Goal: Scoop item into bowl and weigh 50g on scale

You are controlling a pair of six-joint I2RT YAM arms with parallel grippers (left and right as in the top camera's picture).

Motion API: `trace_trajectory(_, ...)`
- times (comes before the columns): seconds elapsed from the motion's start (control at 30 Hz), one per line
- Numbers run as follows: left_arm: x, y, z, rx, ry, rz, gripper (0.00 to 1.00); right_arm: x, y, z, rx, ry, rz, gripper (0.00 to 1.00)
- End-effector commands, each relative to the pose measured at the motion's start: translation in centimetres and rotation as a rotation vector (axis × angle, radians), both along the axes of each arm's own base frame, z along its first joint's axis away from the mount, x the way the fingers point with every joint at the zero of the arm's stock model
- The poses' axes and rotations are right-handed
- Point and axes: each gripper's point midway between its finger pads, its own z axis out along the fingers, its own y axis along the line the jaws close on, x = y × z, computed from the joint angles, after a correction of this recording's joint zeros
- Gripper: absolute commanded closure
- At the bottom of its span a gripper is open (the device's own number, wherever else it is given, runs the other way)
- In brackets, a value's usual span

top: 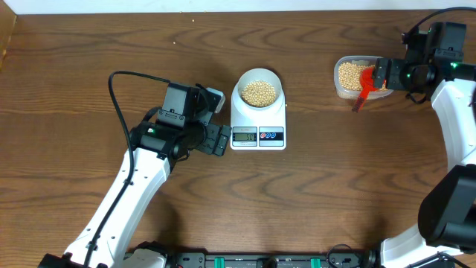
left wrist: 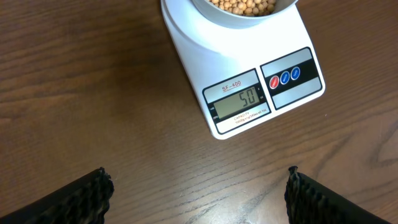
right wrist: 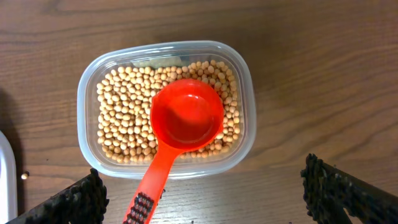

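Note:
The white bowl [top: 258, 91] holds tan beans [top: 259, 92] and stands on the white scale [top: 258, 136]. In the left wrist view the scale [left wrist: 249, 81] has its display [left wrist: 241, 100] reading 50, and the bowl [left wrist: 244, 11] is at the top edge. My left gripper [top: 221, 140] is open and empty just left of the scale, its fingers [left wrist: 198, 194] spread over bare wood. A red scoop [right wrist: 180, 127] lies empty with its cup on the beans [right wrist: 124, 121] in the clear container [right wrist: 242, 118]. My right gripper [right wrist: 202, 194] is open over the scoop's handle, not touching it.
The clear container [top: 344, 80] sits at the table's back right with the red scoop [top: 364, 85] leaning out of it. The right arm [top: 454, 97] runs down the right edge. A stray bean [right wrist: 24, 176] lies on the wood left of the container.

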Motion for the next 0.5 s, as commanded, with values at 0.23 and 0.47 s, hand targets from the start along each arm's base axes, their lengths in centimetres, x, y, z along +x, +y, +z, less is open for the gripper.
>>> trace_trajectory(0.23, -0.1, 0.0, -0.2, -0.004, 0.007, -0.003, 0.09, -5.2, -1.8, 6.6, -0.111, -0.109, -0.107, 0.01)
trace_trajectory(0.47, -0.1, 0.0, -0.2, -0.004, 0.007, -0.003, 0.09, -10.9, -1.8, 9.0, -0.175, -0.33, -0.155, 0.01)
